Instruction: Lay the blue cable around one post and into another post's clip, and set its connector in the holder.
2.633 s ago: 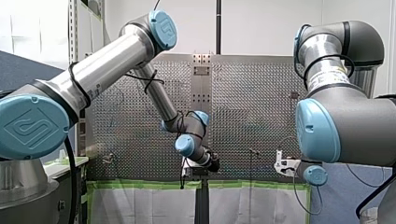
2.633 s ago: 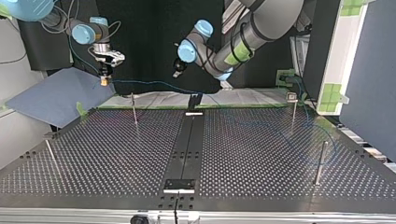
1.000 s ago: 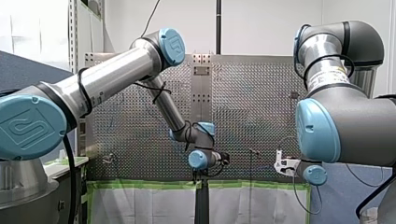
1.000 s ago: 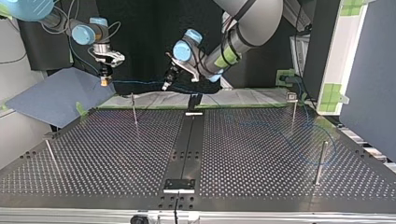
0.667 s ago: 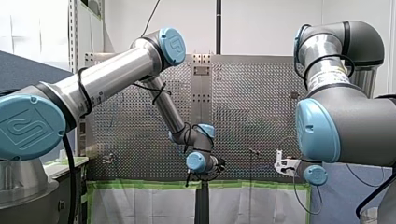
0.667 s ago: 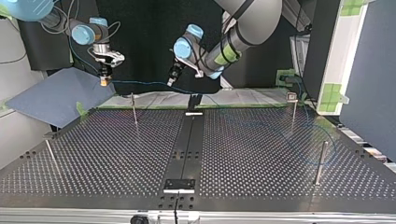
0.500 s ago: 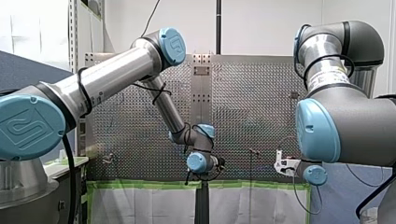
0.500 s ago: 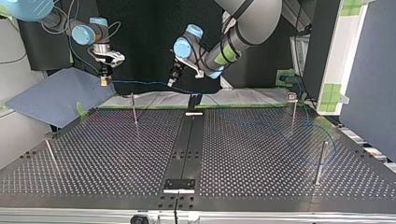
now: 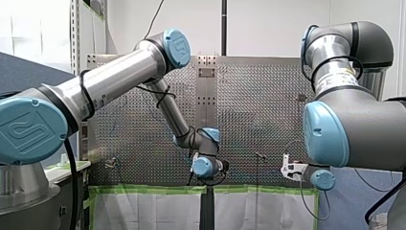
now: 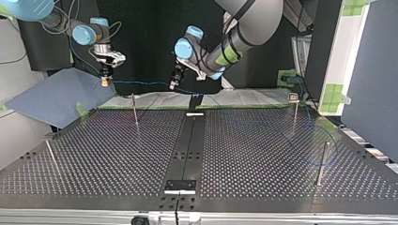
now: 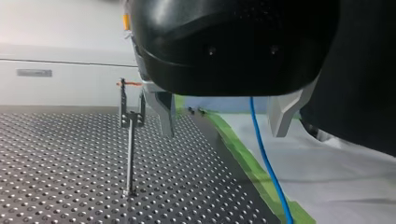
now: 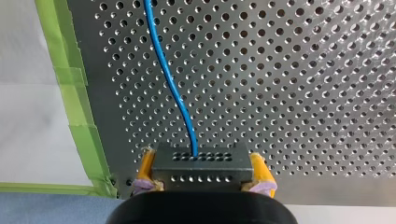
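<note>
Perforated counter (image 10: 117, 154) below — my right tool (image 12: 204, 173) clamps the connector (image 12: 201, 161); my left tool (image 11: 224, 133) gapes wide, blue cable (image 11: 263, 154) between.

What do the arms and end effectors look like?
My left arm and my right arm: silver-grey tubes, pale-blue joint caps, black cables outside; left's caps embossed with a logo. Left end effector: black housing, metal fingers. Right end effector: black body, yellow pads.
</note>
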Available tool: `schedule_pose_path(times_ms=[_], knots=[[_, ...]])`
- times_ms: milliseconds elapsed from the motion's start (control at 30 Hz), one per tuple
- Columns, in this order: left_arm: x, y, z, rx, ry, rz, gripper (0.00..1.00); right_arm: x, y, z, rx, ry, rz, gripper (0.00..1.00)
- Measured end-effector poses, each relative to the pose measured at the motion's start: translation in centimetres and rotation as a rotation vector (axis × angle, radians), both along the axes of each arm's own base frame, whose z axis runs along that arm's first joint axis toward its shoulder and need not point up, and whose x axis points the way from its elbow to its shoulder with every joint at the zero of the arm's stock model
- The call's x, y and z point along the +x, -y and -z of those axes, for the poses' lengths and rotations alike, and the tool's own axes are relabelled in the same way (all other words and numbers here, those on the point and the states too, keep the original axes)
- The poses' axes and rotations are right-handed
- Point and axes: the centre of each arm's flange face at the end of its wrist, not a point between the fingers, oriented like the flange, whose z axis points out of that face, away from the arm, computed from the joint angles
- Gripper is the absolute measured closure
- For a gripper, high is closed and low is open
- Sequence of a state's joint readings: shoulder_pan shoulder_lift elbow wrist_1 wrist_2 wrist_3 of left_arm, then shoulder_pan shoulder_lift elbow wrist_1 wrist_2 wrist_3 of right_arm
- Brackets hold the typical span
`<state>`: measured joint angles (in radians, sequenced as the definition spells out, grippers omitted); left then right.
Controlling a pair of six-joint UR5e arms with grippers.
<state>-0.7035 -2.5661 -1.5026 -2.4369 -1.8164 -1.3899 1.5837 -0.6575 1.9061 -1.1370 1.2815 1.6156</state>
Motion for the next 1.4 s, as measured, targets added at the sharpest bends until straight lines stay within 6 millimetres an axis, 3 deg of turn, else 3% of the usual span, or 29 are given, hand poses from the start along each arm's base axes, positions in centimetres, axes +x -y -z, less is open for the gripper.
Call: schedule_pose_path(times_ms=[267,600,1233,1400], knots=[[0.3,0.4,2.1,0.043,-0.025,0.001,0.00,0.0,0.0,0.0,0.000,0.000,-0.001,1.00],[1.3,1.2,1.3,0.007,-0.013,-0.027,0.00,0.0,0.0,0.0,0.000,0.000,0.000,1.00],[2.3,0.8,0.8,-0.080,0.002,-0.110,0.00,0.0,0.0,0.0,0.004,-0.003,0.001,1.00],[2.4,0.8,0.8,-0.090,-0.001,-0.111,0.06,0.0,0.0,0.0,0.004,-0.003,0.000,1.00]])
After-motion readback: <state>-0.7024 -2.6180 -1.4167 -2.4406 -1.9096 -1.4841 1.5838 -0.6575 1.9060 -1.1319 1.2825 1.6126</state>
